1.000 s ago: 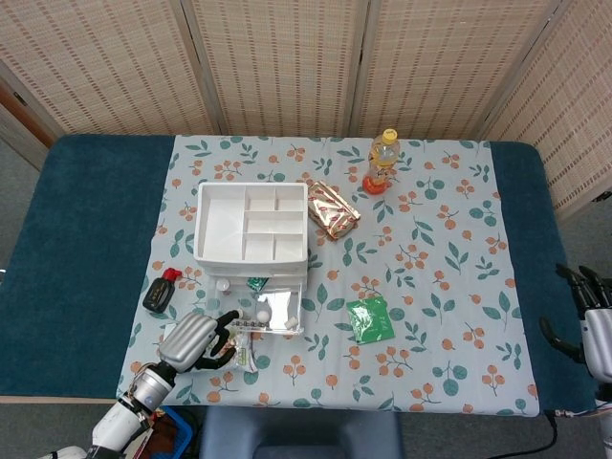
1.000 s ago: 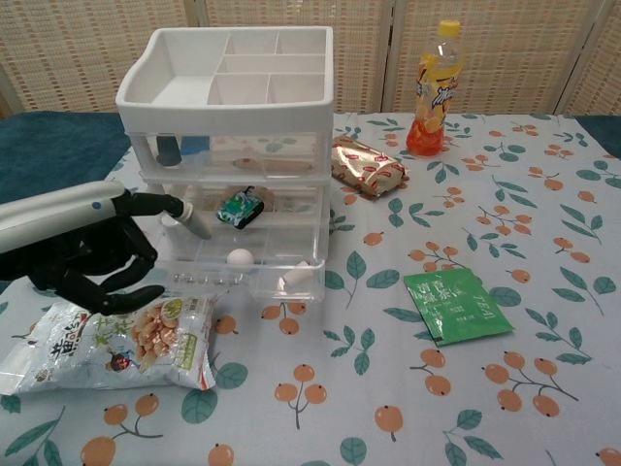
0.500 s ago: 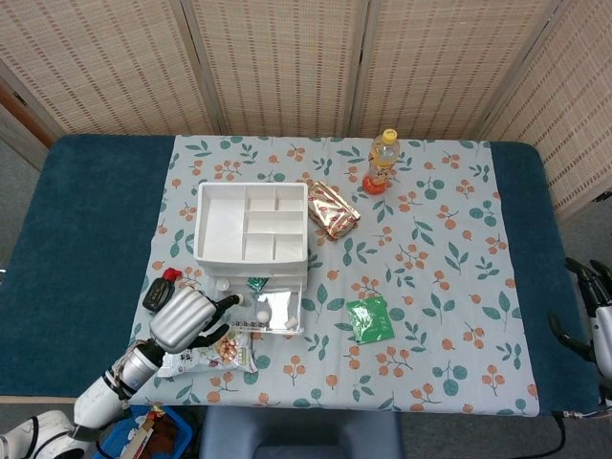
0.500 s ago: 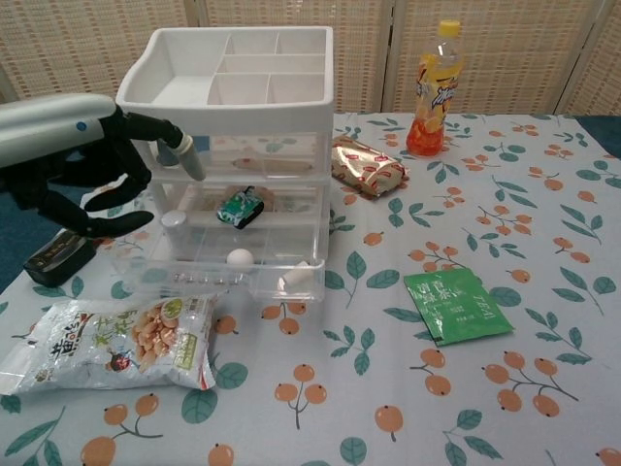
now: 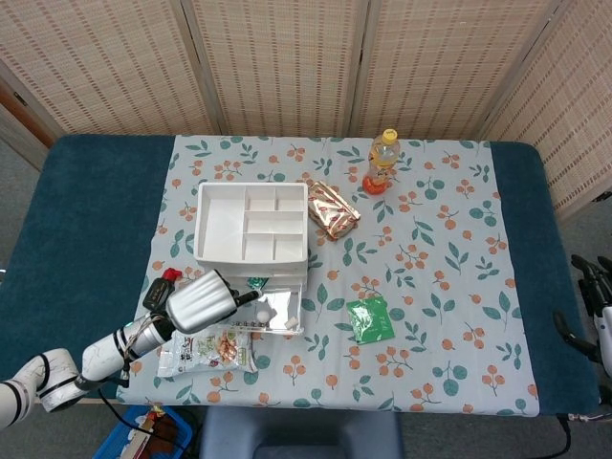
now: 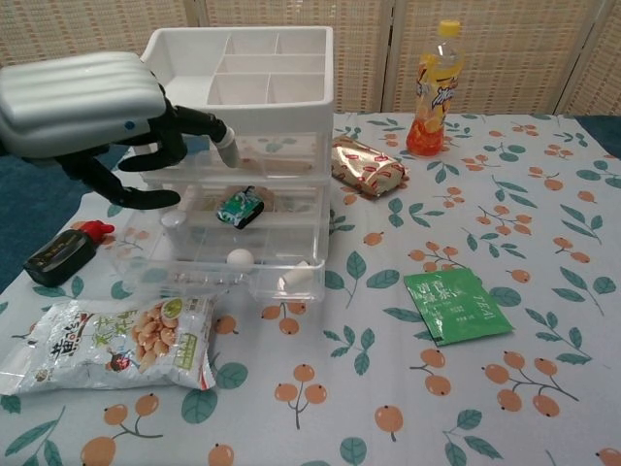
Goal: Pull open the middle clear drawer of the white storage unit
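Observation:
The white storage unit (image 5: 251,225) (image 6: 233,87) stands left of centre, a divided open tray on top and clear drawers below. Its lowest clear drawer (image 6: 228,267) is pulled out and holds a white ball and small items. A small green packet lies at the back inside it. My left hand (image 6: 92,116) (image 5: 203,301) hovers at the unit's front left with fingers apart, holding nothing. One fingertip (image 6: 225,148) points at the upper clear drawer's front; I cannot tell whether it touches. My right hand (image 5: 591,301) hangs off the table's right edge, fingers spread.
A snack bag (image 6: 112,340) lies in front of the unit. A black device with a red cap (image 6: 60,254) sits to its left. A foil pack (image 6: 367,165), an orange drink bottle (image 6: 434,92) and a green packet (image 6: 456,306) lie to the right.
My left hand has risen from beside the snack bag and moved right, up to the unit's drawer fronts. The right hand has drifted slightly up.

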### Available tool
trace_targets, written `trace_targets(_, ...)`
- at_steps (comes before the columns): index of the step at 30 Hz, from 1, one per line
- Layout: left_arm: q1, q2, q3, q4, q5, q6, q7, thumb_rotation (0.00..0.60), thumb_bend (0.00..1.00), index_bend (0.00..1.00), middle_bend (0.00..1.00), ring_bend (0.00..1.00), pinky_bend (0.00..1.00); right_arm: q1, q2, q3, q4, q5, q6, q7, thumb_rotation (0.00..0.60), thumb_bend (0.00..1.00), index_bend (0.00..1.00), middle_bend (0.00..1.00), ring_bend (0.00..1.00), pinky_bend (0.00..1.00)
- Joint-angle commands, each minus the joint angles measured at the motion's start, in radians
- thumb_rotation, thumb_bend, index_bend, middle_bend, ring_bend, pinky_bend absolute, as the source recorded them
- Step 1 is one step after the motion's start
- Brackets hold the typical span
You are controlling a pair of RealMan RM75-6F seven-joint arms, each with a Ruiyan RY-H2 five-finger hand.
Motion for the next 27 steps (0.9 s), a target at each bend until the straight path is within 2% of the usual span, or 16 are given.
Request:
trace_targets(1, -0.047, -0.042, 0.034, 0.079, 0.056, 0.024, -0.012, 0.6, 0.31, 0.31, 0.86, 0.94, 1.0, 0.001, -0.001, 0.0, -0.001, 0.001, -0.002, -0.001, 0.6, 0.34, 0.08, 0.21, 0.14, 0.21)
trace_targets(14, -0.12, -0.133, 0.102, 0.276, 0.129, 0.07, 0.0, 0.6, 0.31, 0.28, 0.86, 0.94, 1.0, -0.004, -0.014, -0.005, 0.007, 0.014, -0.007, -0.004, 0.6, 0.34, 0.08, 0.21, 0.14, 0.21)
trace_targets(27, -0.158, -0.175, 0.146, 0.338, 0.116, 0.069, -0.009, 0.6, 0.24, 0.29, 0.87, 0.94, 1.0, -0.002, -0.017, -0.004, 0.004, 0.02, -0.014, -0.011, 0.6, 0.34, 0.08, 0.21, 0.14, 0.21)
